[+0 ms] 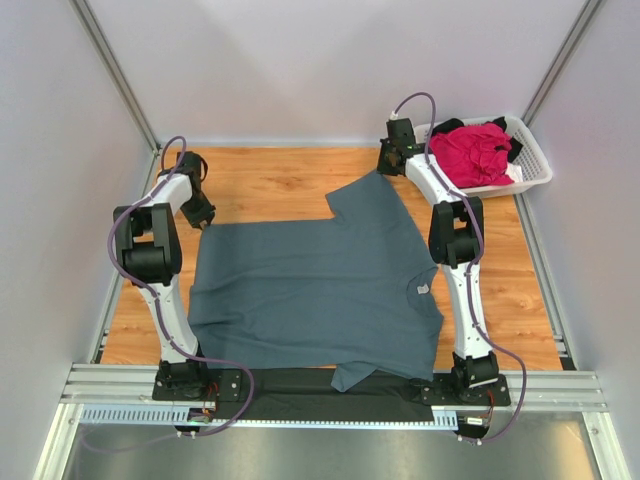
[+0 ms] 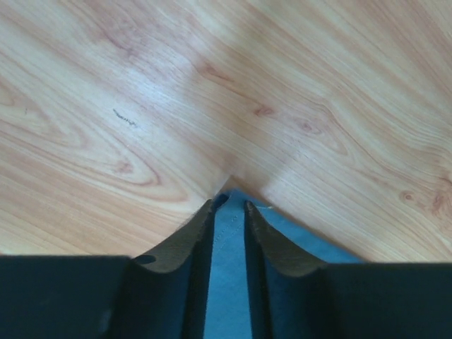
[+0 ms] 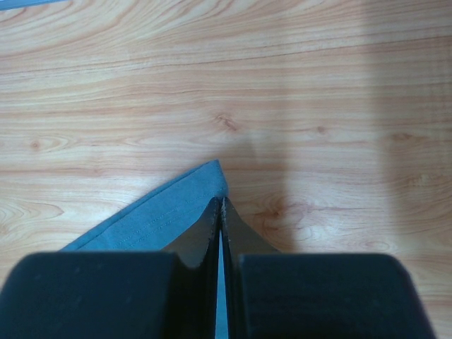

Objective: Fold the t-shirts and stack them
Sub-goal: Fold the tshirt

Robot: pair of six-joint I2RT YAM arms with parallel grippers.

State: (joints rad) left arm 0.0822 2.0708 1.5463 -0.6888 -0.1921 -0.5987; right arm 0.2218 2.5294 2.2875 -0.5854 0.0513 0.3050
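The right jaws are pressing tightly together, and a thin sliver of the blue-grey shirt (image 3: 162, 212) is showing between them, so they are gripping it at its edge. A hemmed corner of the cloth is poking out just past their tips in the middle of the right wrist view, and the rest is running off toward the lower left of that frame.

The left jaws are standing slightly apart with a narrow gap. A corner of the same shirt (image 2: 227, 282) is lying flat in that gap at the bottom middle of the left wrist view. Nothing there is showing a pinch.

In the top view the shirt (image 1: 310, 290) is lying spread across the middle of the wooden tabletop (image 1: 270, 180). Its neck is pointing toward the right of the frame, where a small label (image 1: 422, 289) is showing. The left jaws are sitting at its upper left corner and the right jaws at the sleeve reaching toward the upper right. The other sleeve is hanging over a black strip (image 1: 300, 395) along the bottom edge.

In the upper right corner of the frame a white basket (image 1: 535, 165) is holding a crumpled pink shirt (image 1: 470, 150) with black cloth (image 1: 449, 125) beside it.
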